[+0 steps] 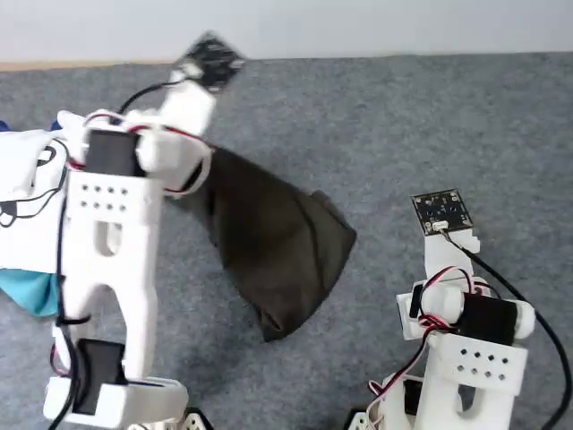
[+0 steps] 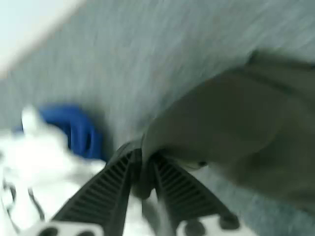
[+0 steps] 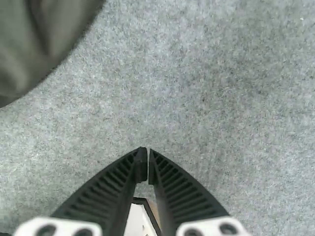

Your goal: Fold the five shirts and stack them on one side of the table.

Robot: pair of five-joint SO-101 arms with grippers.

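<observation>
While the left gripper (image 2: 142,169) has its fingers clamped on an edge of the dark shirt (image 1: 277,246), the job in hand looks like carrying that edge across without losing it. The shirt lies bunched in the middle of the mat (image 1: 430,116). Its far-left end is lifted under the left arm and its bulk trails toward the near right. At the left sits a pile (image 1: 22,179) of white and blue cloth, with some teal at its near side, close to the held edge. The right gripper (image 3: 146,160) hangs with its fingers together on nothing, over bare mat to the right of the shirt.

I'd say the fold wants a low, slow sweep so the cloth lies flat rather than rolls. The hold looks like a thin pinch, so a jerk could shake it free. The right arm could pin the trailing end. Going too far left may snag the pile.
</observation>
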